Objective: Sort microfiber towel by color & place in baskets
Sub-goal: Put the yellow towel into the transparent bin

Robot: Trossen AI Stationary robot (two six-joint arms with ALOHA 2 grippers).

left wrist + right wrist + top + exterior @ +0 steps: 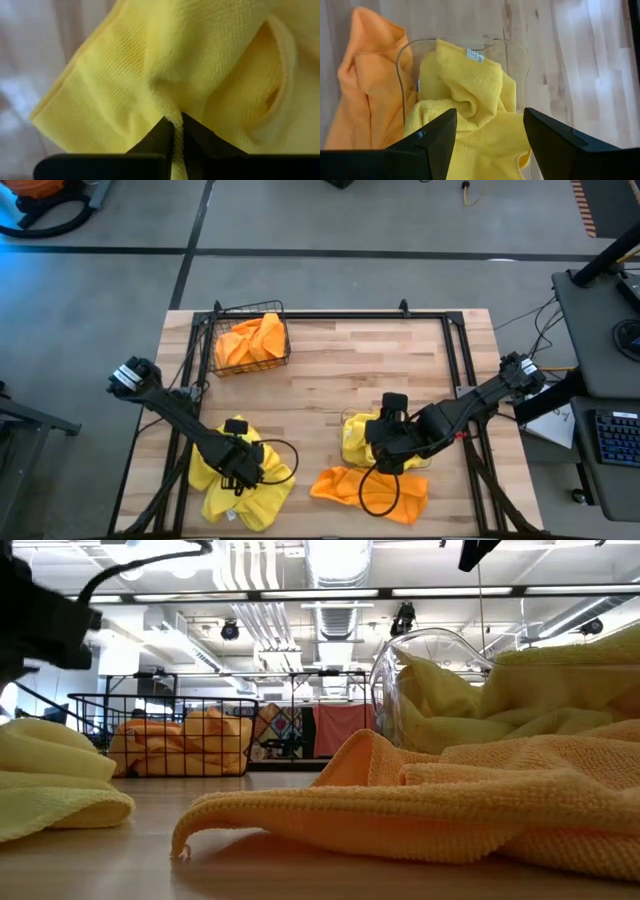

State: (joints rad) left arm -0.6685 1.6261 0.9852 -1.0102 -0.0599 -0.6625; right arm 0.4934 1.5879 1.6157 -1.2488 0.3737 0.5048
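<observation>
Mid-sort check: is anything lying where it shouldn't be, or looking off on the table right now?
One thing: an orange towel lies loose on the table beside the clear bin, which holds yellow towels, far from the wire basket of orange ones. Otherwise it looks normal: left gripper pinches a yellow towel, right gripper open above the bin.

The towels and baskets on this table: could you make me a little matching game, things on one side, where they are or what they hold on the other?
Things:
1. wire basket
2. clear bin
3. left gripper
4. loose orange towel

States:
A. holds yellow towels
B. lies on the table beside the clear bin
C. holds orange towels
D. pinches a yellow towel

Pairs: 1-C, 2-A, 3-D, 4-B
</observation>
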